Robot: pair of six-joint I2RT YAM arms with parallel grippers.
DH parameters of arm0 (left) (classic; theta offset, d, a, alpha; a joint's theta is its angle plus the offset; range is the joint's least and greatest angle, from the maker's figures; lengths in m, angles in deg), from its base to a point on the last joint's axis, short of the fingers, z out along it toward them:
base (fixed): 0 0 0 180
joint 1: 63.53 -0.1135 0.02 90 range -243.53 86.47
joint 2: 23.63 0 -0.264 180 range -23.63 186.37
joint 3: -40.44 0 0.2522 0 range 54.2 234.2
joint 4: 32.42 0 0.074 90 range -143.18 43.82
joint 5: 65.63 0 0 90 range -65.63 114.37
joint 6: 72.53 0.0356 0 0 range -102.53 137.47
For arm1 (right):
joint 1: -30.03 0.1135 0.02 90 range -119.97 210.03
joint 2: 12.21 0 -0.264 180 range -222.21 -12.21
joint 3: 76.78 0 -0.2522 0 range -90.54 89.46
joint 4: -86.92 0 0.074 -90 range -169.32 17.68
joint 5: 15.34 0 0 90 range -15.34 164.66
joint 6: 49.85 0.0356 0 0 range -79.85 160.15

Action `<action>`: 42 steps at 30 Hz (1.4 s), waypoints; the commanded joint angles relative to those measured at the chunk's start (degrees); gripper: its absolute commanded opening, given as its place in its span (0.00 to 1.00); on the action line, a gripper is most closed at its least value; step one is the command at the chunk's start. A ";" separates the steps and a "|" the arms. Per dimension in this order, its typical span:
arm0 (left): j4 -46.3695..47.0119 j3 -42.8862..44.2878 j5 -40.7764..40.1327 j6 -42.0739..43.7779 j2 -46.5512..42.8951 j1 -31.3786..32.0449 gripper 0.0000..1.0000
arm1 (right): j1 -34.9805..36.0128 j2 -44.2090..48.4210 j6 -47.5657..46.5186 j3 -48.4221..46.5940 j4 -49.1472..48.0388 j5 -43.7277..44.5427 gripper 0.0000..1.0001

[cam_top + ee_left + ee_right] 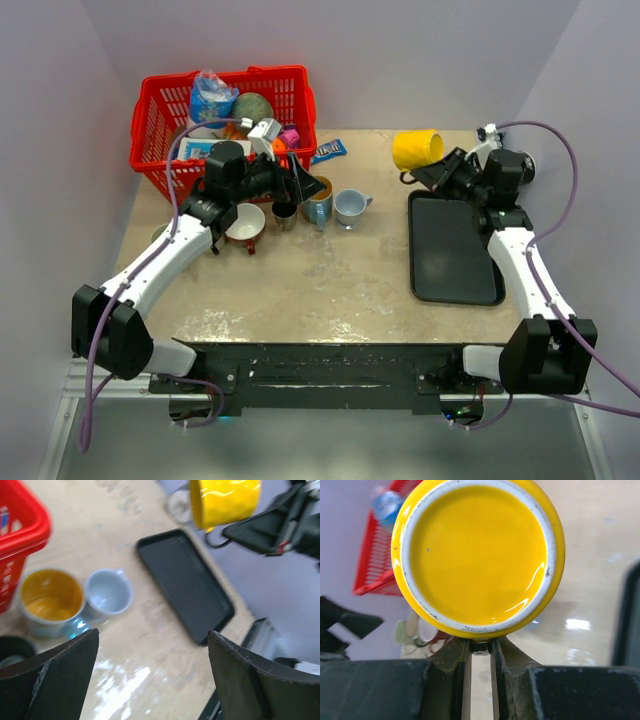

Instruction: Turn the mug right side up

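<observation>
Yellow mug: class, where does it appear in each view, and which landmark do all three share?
Top external: yellow mug, back right.
Left wrist: yellow mug at top edge, right of centre.
Right wrist: yellow mug fills upper centre.
Shared landmark: red basket.

Bare tabletop (330, 280) in front; cups (350, 207), red basket (150, 130) far left, tray (450, 250) right.

Legible text: I find 0 items. Print on the blue packet (328, 152) beside the red basket (148, 140) is too small.
</observation>
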 commanded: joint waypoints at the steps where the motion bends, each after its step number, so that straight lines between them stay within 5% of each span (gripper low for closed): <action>1: 26.72 -3.77 9.88 -15.76 -1.61 0.03 0.93 | 3.05 4.17 11.16 -0.37 -19.71 -5.06 0.00; 7: 43.87 -5.01 11.82 -26.86 2.08 2.31 0.95 | 7.70 3.21 20.58 -3.18 -29.83 -7.26 0.00; 25: 53.46 5.98 11.73 -36.63 12.80 7.32 0.95 | 14.56 1.01 33.17 -5.91 -46.72 -10.43 0.00; 34: 53.56 6.86 11.47 -38.48 13.68 7.32 0.85 | 16.67 1.01 31.33 -5.12 -45.67 -10.69 0.00; 42: 51.88 7.12 10.59 -39.53 13.51 6.62 0.59 | 17.28 1.10 28.60 -4.59 -43.30 -11.48 0.00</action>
